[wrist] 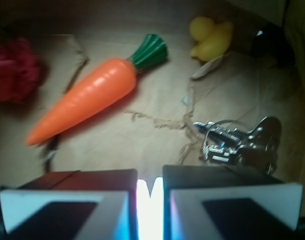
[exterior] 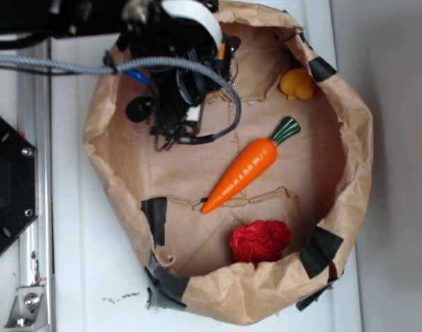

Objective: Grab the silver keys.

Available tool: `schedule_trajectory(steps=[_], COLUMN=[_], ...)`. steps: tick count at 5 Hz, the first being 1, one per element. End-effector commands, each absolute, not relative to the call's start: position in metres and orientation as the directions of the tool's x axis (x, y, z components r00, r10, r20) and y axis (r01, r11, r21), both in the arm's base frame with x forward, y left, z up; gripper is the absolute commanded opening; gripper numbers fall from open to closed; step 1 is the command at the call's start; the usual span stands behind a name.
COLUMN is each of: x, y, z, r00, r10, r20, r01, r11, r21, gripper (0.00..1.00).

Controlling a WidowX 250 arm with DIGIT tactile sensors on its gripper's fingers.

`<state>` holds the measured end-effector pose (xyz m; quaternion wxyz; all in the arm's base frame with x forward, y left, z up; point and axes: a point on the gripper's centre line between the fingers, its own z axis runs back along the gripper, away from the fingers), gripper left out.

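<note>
I am looking down through the wrist camera and the claw (wrist: 150, 192) is sitting with its two pads pressed nearly together, only a thin bright slit between them, and nothing pinched. The silver keys (wrist: 240, 142) are lying on the brown paper ahead of the claw and off to its right side in that view, apart from the pads, with their rings looped toward the middle of the paper. In the exterior view I can see only part of them, just right of the arm; the arm is hiding the rest.

What I am worrying about is the approach. If I am dropping down with the pads this tight, they are going to land on top of the bunch or beside it and push it along the paper rather than straddle it. The keys are flat and slippery, so a shallow pinch is likely to catch one ring and let the rest dangle or slide out. The torn paper seam (wrist: 157, 122) just beside the rings could snag a pad. The toy carrot (wrist: 95, 97), yellow duck (wrist: 212, 37) and red cloth ball (wrist: 15, 70) are lying well clear, so I am not expecting trouble from them.
</note>
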<state>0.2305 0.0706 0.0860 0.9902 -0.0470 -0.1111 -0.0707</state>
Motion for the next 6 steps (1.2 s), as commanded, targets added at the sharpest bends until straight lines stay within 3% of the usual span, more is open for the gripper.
schedule_trajectory(steps=[1,2,4,5,6], x=[0.246,0.246,0.253,0.249,0.248], y=[0.088,0.090,0.096,0.101,0.102], z=[0.094,0.085,0.064,0.056,0.053], r00=[0.951,0.949,0.939,0.951,0.952], r10=[-0.150,-0.173,-0.221,-0.249,-0.257], r20=[0.270,0.262,0.264,0.185,0.165], r01=[0.150,0.166,0.192,0.234,0.245], r11=[0.988,0.985,0.972,0.967,0.965], r21=[0.021,0.051,0.132,0.102,0.090], gripper=[0.00,1.00,1.00,1.00,1.00])
